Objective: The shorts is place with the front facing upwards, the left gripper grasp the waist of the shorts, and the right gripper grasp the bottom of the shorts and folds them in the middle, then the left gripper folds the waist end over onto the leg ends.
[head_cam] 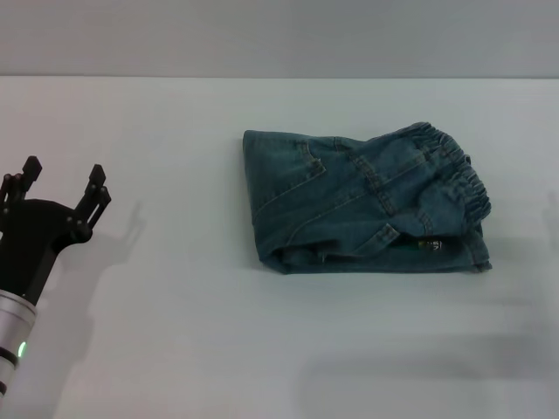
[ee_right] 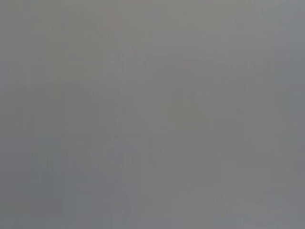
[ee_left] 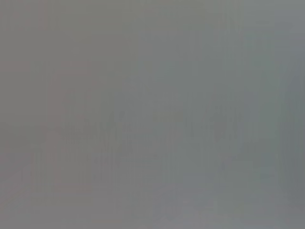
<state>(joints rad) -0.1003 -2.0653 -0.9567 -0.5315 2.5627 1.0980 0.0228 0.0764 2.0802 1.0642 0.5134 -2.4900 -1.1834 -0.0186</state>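
Shorts: while they lie folded into a compact, roughly rectangular bundle, the shorts (head_cam: 349, 205) sit flat on the table (head_cam: 175, 332), right of centre in the head view, touched by neither arm.
Fabric: blue-green denim, faded paler along seams and stitched pocket edges; several layers are stacked, with soft creases across the top.
Waist: the waist end (head_cam: 450, 179) is a gathered, ruffled elastic band lying on top at the bundle's right side, curving from the far edge toward the near right corner.
Fold: the left side (head_cam: 253, 196) is a smooth, rounded doubled edge (no hem visible there).
Label: a small dark tag with a touch of green (head_cam: 434, 246) peeks out near the right front, under the ruffle.
Left gripper: the left gripper (head_cam: 63, 185), a black forked claw on a silver arm with a green light, hovers at the left edge, well apart from the shorts, its two prongs spread wide with nothing between them.
Table: plain white, smooth and matte, carrying soft shadows.
Wrist views: both show only flat grey.
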